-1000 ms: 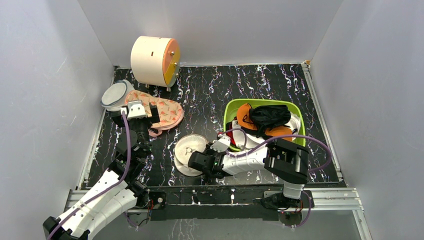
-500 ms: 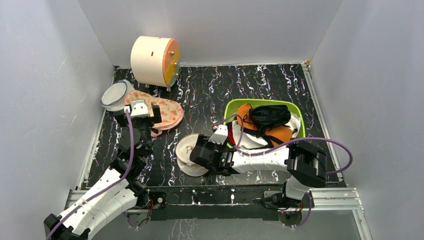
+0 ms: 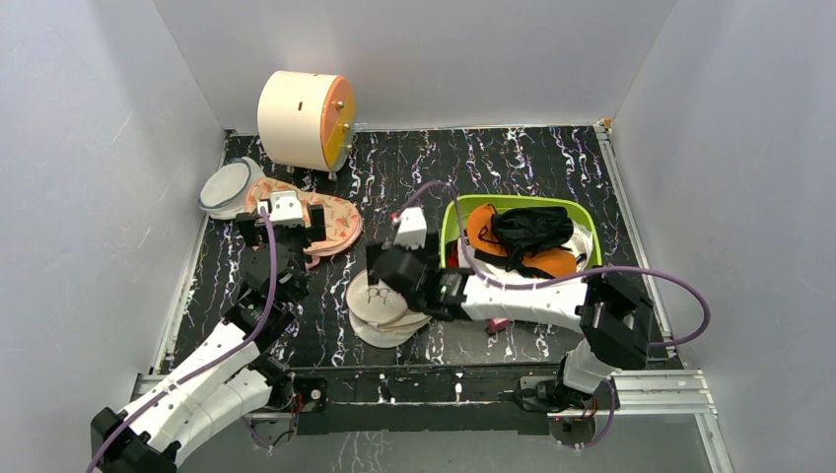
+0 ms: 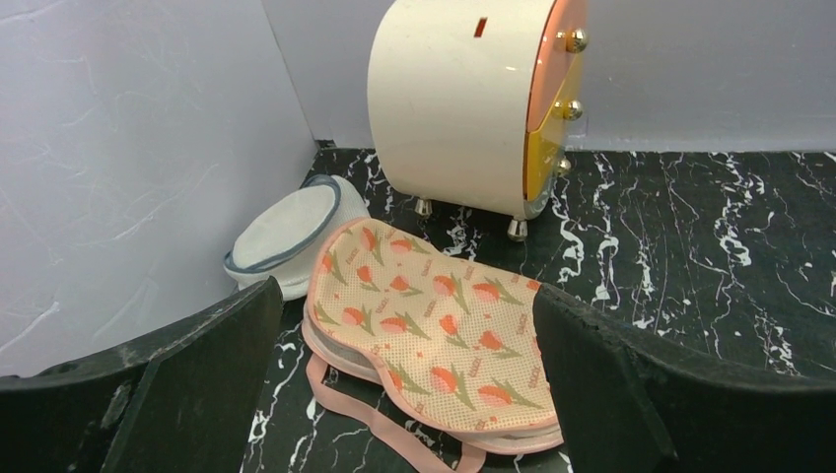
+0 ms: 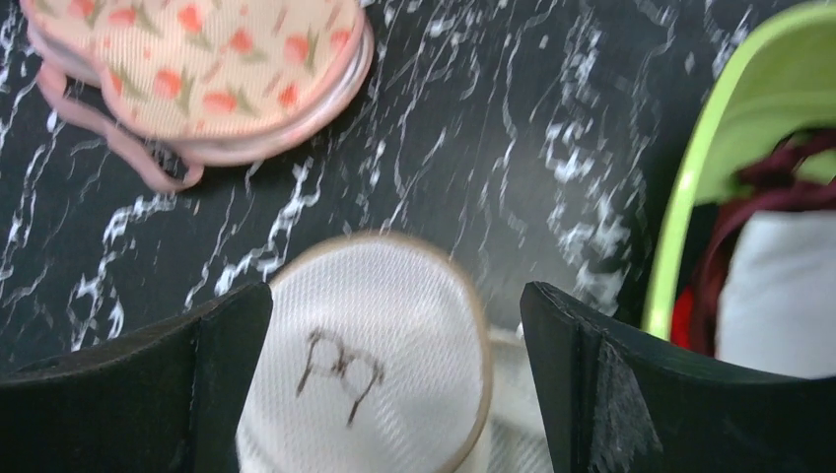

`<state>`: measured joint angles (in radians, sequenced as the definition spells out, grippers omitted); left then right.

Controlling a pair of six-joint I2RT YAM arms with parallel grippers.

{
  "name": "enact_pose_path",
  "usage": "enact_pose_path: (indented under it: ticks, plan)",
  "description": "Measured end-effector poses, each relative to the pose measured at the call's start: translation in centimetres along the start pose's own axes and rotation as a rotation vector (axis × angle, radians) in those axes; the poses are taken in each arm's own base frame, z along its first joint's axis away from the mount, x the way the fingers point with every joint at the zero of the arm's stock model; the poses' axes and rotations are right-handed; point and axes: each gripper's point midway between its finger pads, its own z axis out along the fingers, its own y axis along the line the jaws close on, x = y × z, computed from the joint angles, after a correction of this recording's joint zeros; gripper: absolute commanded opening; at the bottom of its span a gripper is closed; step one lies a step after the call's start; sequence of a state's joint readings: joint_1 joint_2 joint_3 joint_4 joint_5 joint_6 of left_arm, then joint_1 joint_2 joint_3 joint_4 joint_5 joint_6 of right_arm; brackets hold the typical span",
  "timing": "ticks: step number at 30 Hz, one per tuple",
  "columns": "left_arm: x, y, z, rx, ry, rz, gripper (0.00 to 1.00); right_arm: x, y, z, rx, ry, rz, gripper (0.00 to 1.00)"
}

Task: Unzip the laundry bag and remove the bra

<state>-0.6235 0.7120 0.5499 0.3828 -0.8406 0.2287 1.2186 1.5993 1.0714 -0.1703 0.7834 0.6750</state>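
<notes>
The laundry bag (image 3: 380,313) is a white mesh round pod on the table's front middle, its two halves offset from each other. Its black mark faces up in the right wrist view (image 5: 367,325). My right gripper (image 3: 383,279) hovers open over the bag's far edge, and the bag lies between its fingers (image 5: 394,394). The bra (image 3: 483,227), with orange cups and black straps, lies in the green basket (image 3: 455,212). My left gripper (image 3: 288,235) is open and empty (image 4: 409,394), just short of the pink flower-patterned pouch (image 4: 434,325).
A grey-rimmed white disc (image 3: 227,187) lies at the far left beside the pink pouch (image 3: 320,222). A cream drum with an orange face (image 3: 301,118) stands at the back. White garments (image 3: 485,278) fill the basket's near side. A small pink item (image 3: 498,324) lies by the right arm.
My right gripper has moved from the bag's right side back and up over its far edge. The bag's upper half has shifted. My left gripper has moved slightly right, toward the pink pouch.
</notes>
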Motion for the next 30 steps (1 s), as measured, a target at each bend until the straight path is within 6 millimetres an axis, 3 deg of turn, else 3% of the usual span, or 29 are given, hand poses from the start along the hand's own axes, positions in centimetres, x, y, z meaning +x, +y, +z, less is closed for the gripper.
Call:
enact_pose_path:
  ticks: [3, 6, 10, 14, 17, 20, 26, 30]
  plan:
    - [0.5, -0.4, 0.2, 0.010, 0.016, -0.002, 0.98, -3.6, -1.5, 1.9, -0.004, -0.012, -0.036, 0.98]
    - [0.7, -0.5, 0.3, 0.013, 0.027, -0.012, 0.98, -6.7, -4.6, 3.7, -0.009, -0.003, -0.061, 0.98]
    - [0.9, -0.5, 0.7, 0.012, 0.044, -0.026, 0.98, -11.9, -10.0, 5.0, -0.016, -0.027, -0.041, 0.98]
    - [1.6, -0.6, 1.4, 0.013, 0.075, -0.033, 0.98, -17.4, -16.1, 4.6, 0.013, -0.104, 0.014, 0.98]
    - [2.3, -0.6, 1.8, 0.023, 0.099, -0.044, 0.98, -20.4, -21.2, 2.8, 0.067, -0.165, 0.053, 0.98]
    - [2.8, -0.5, 2.5, 0.042, 0.122, -0.069, 0.98, -22.1, -25.0, -0.6, 0.132, -0.246, 0.074, 0.98]
    - [3.6, 0.7, 4.9, 0.086, 0.169, -0.197, 0.98, -22.4, -25.9, -7.3, 0.145, -0.371, 0.062, 0.98]
    - [2.4, 0.5, 6.0, 0.156, 0.176, -0.276, 0.98, -23.0, -26.2, -10.5, 0.151, -0.440, 0.042, 0.98]
